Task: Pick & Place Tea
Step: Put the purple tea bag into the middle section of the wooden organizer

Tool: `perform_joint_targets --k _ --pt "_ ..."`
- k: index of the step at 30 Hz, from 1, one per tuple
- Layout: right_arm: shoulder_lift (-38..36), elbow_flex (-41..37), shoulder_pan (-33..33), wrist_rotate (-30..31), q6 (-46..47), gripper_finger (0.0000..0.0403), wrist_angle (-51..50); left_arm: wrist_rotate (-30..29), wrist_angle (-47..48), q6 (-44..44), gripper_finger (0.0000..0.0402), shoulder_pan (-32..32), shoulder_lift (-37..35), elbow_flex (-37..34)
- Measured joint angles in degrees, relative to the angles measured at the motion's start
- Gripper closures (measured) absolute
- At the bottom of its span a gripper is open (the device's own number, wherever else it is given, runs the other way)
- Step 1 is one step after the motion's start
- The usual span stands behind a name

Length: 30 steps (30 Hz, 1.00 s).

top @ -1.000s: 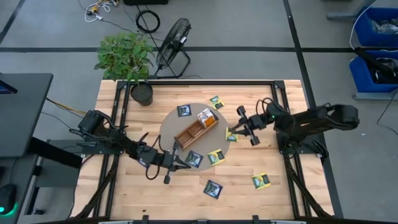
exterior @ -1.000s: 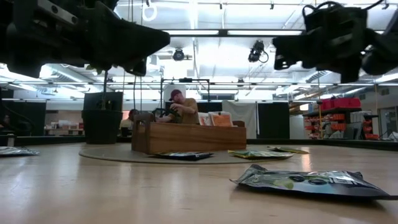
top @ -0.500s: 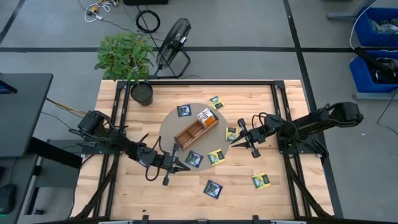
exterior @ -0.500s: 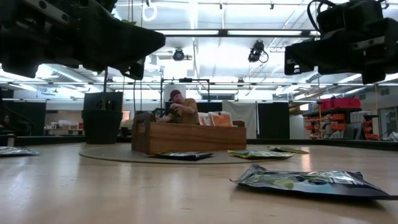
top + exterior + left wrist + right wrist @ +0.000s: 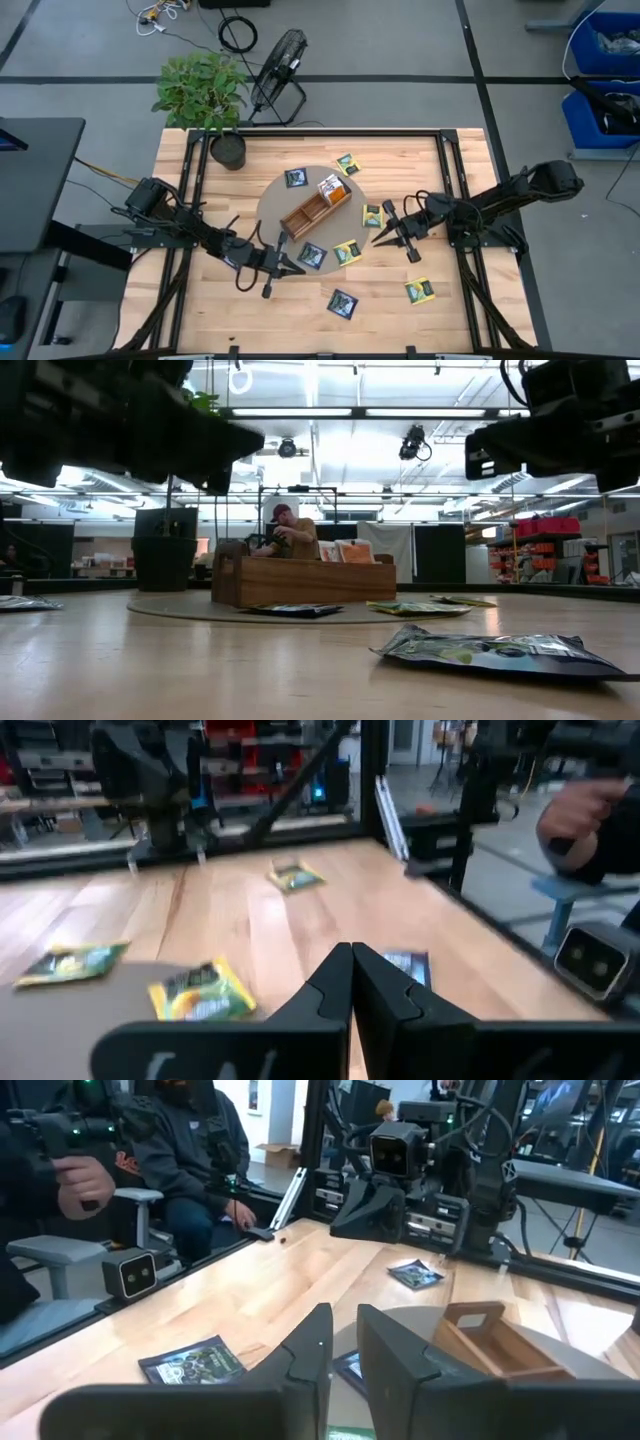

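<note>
High view: seven tea packets (image 5: 343, 301) lie flat around the tray (image 5: 315, 210), whose long axis runs diagonally; more stand inside it. Left gripper (image 5: 296, 267) is pressed together, empty. Right gripper (image 5: 378, 238) is slightly parted, empty.

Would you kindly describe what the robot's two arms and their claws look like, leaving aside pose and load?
Both arms are dark, slim, jointed links with black cables looped alongside. The left claw has two matte black, wedge-shaped fingers tapering to narrow tips. The right claw has similar flat black fingers. No markings are legible.
</note>
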<state>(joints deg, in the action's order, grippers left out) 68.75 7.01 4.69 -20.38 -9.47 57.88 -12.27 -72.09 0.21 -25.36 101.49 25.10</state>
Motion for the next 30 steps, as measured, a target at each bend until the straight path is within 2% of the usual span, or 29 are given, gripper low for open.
perform_joint_targets --k 11,13,22,30 --pt "0.0 0.0 2.2 3.5 0.4 0.0344 -2.4 -3.0 10.0 -2.5 0.0392 -0.3 0.0 2.1" --pt "0.0 0.0 2.2 3.5 0.4 0.0344 -2.5 -2.6 14.9 -2.9 0.0392 -0.3 -0.5 2.9" --pt "0.0 0.0 2.2 3.5 0.9 0.0344 -3.6 -3.2 47.7 -9.3 0.0392 -2.0 -4.1 15.3" --pt "0.0 0.0 2.2 3.5 0.3 0.0344 -5.7 -6.4 92.9 -25.5 0.0392 -5.5 -4.9 31.0"
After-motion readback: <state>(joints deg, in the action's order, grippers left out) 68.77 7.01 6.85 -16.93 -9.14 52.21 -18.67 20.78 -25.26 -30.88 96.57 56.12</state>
